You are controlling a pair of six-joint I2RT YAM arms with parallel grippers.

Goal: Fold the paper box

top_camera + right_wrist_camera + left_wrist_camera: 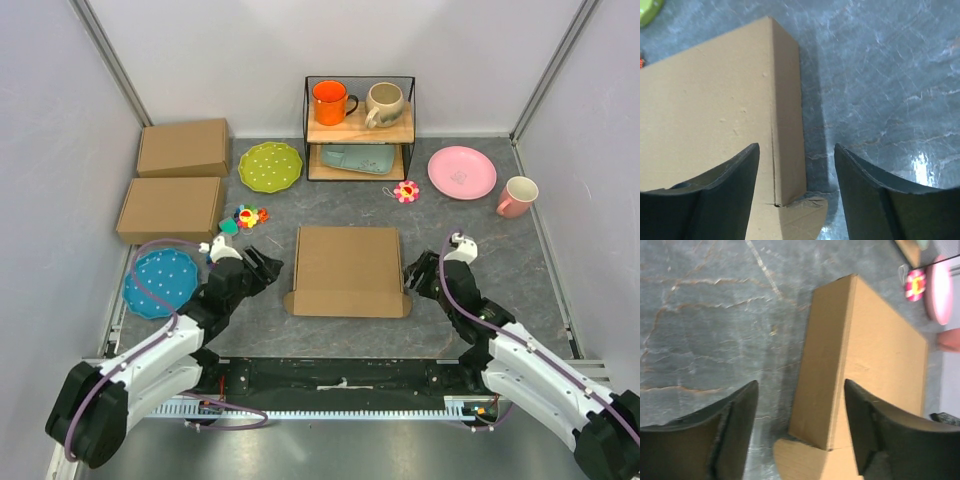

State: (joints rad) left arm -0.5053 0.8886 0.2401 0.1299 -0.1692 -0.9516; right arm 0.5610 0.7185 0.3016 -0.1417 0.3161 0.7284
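Note:
The paper box lies in the middle of the table, folded into a shallow brown cardboard box with its lid down and small rounded tabs sticking out at both near corners. My left gripper is open beside its left wall, which shows in the left wrist view between the open fingers. My right gripper is open beside its right wall, seen in the right wrist view between the fingers. Neither gripper holds anything.
Two ready-made brown boxes lie at the back left. A blue plate, a green plate, a pink plate, a pink mug, small toys and a shelf with mugs surround the work area.

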